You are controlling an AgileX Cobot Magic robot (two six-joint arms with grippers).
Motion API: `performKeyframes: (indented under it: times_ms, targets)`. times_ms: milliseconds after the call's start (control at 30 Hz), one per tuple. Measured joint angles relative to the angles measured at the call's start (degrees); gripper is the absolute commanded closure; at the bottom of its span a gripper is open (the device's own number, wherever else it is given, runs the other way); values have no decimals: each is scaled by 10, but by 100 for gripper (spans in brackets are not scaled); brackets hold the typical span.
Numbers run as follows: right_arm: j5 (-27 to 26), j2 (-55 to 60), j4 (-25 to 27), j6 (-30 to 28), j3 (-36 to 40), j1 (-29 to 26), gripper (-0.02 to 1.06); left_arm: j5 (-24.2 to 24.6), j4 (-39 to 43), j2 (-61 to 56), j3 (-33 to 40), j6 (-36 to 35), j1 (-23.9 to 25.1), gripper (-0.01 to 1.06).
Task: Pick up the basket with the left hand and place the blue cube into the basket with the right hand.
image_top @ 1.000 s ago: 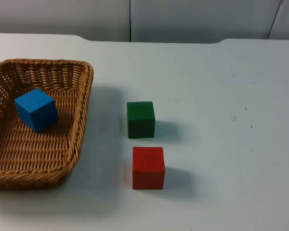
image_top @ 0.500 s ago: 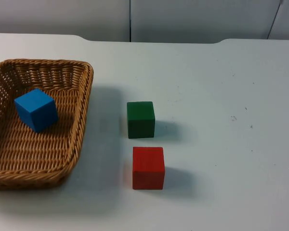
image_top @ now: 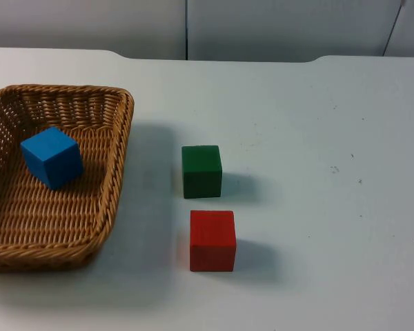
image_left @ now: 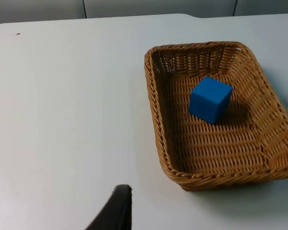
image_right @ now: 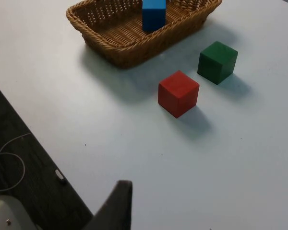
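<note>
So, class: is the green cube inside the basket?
No, the green cube sits on the table beside the basket; the blue cube lies inside.

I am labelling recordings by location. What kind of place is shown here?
Probably a robot test bench: a bare white table against a grey partition wall, holding a wicker basket and plain colour cubes, blue, green, red.

green cube (image_top: pixel 201 171), red cube (image_top: pixel 212 240) beside basket (image_top: pixel 117 165), table (image_top: pixel 331 207) right bare
</note>
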Motion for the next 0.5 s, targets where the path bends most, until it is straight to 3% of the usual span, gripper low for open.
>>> performKeyframes:
  times_ms: [500]
  targets:
    - [0,0,0,0,0,0,1,0,0,0,0,0,0,0]
